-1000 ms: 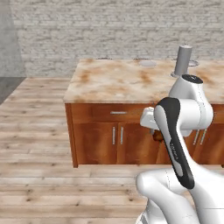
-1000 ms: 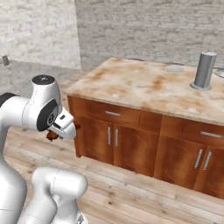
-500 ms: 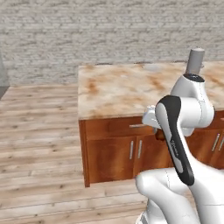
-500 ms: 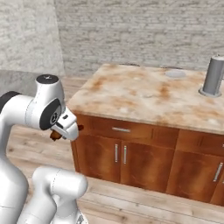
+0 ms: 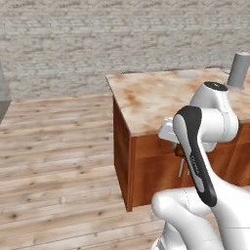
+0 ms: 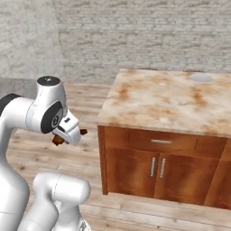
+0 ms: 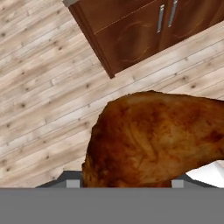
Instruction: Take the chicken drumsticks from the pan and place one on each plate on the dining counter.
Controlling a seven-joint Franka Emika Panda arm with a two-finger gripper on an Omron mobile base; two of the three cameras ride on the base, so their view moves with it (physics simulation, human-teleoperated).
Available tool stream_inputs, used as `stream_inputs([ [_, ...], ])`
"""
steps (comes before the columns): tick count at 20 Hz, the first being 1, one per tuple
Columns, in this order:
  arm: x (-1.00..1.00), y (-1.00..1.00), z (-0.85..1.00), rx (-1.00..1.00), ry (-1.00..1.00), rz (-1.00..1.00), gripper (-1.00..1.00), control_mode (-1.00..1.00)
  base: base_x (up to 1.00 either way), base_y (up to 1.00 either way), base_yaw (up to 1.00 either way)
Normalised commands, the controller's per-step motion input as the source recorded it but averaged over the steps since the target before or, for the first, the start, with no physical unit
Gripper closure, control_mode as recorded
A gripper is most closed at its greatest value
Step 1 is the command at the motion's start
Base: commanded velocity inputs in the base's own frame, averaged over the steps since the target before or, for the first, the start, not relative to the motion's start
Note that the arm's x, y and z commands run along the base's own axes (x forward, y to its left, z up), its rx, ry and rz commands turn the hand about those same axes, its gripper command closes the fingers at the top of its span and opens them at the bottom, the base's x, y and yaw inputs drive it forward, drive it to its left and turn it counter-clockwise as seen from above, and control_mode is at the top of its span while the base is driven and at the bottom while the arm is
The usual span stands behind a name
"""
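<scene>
My gripper is shut on a glossy reddish-brown chicken drumstick, which I hold close to the arm, above the wooden floor. The drumstick's ends stick out on both sides of the hand. From the left base view the gripper hangs in front of the dining counter's near edge. The dining counter is a beige slab with rust-brown blotches. A pale round plate lies at its far side, also seen as plate. The pan is out of view.
A tall grey cylinder stands on the counter's far right. Wooden cabinet doors with metal handles run under the slab. Wooden floor stretches left of the counter to a grey brick wall.
The whole picture has shifted, so the base has moved: the counter now lies further right in both base views. The drumstick stays in my gripper, held the same way.
</scene>
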Motion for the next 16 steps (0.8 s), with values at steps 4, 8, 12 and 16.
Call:
stream_inputs([
  [4, 0.00, 0.00, 0.00, 0.00, 0.00, 0.00, 1.00, 1.00, 0.38, 0.96, -0.29],
  [8, 0.00, 0.00, 0.00, 0.00, 0.00, 0.00, 1.00, 1.00, 0.49, 0.87, -0.35],
  [12, 0.00, 0.00, 0.00, 0.00, 0.00, 0.00, 1.00, 1.00, 0.49, 0.89, -0.33],
  [16, 0.00, 0.00, 0.00, 0.00, 0.00, 0.00, 1.00, 1.00, 0.53, 0.85, -0.36],
])
